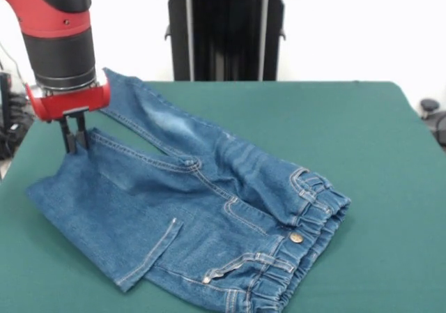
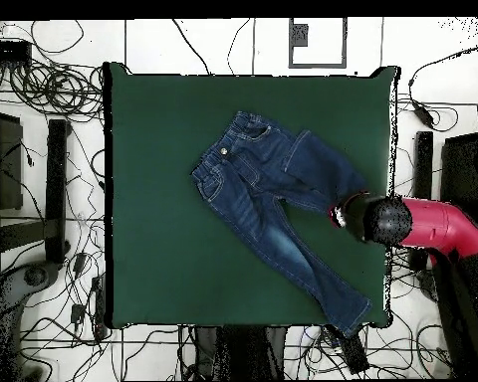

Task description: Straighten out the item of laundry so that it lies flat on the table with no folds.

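The blue denim jeans [image 1: 209, 208] lie on the dark green table [image 1: 369, 132], waistband with metal button [image 1: 297, 238] at the front right. One leg runs toward the far left corner. The other leg lies at the front left, its lower part folded. My gripper [image 1: 74, 144] stands at the left on the folded leg's far edge, its black fingers [image 1: 67, 137] close together on the fabric. In the overhead view the jeans [image 2: 268, 189] lie right of the table's [image 2: 163, 209] centre, and the gripper [image 2: 337, 214] is at the shorter leg's end.
The black pedestal [image 1: 226, 34] stands behind the table's far edge. The gripper is close to the table's side edge [image 2: 390, 199]. The long leg's cuff [image 2: 351, 316] reaches the table corner. Cables [image 2: 44, 90] cover the floor around the table.
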